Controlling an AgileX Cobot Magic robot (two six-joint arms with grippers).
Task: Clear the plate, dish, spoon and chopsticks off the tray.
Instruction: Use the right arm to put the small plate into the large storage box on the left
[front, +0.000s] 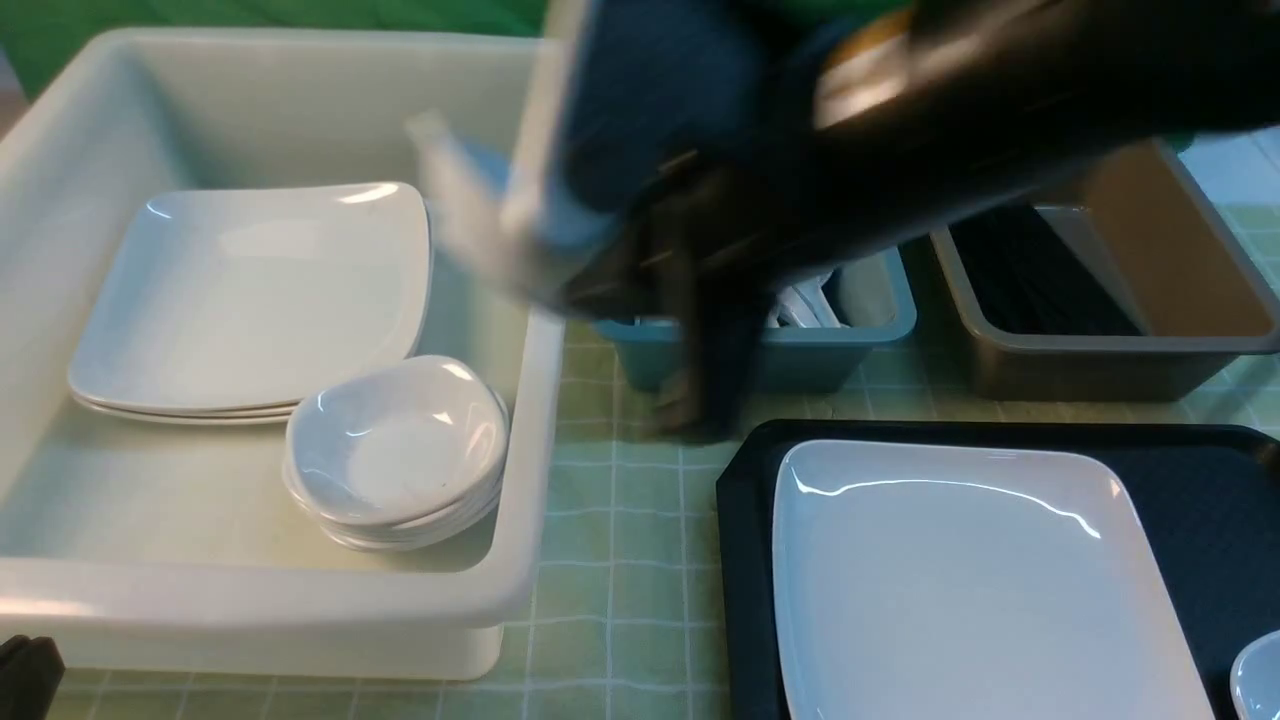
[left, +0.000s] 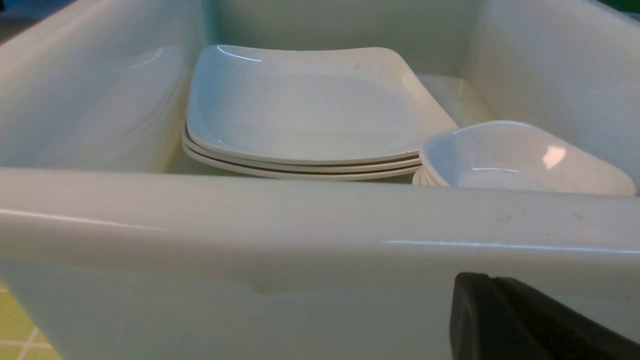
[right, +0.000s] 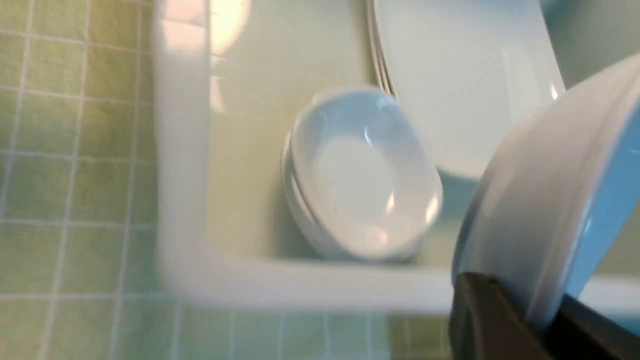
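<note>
The right arm (front: 1000, 110) extended across toward the robot's left. The right jaws were pinching the rim of a small glossy white shallow dish (right: 540, 200). It hung tilted on edge over the big white plastic tub (right: 182, 200), above a stack of matching small white dishes (right: 360, 175) and beside the stacked white square plates (front: 250, 290) inside. The left jaws were pressed together, low outside the tub's near wall.

The large glossy white square plate (front: 960, 580) lay flat on the black rectangular plastic tray (front: 745, 560), well apart from both jaws, on the green checked tabletop (front: 620, 520). Beyond the tray stood a teal tub (front: 830, 355) holding white pieces, and a brown tub (front: 1180, 270).
</note>
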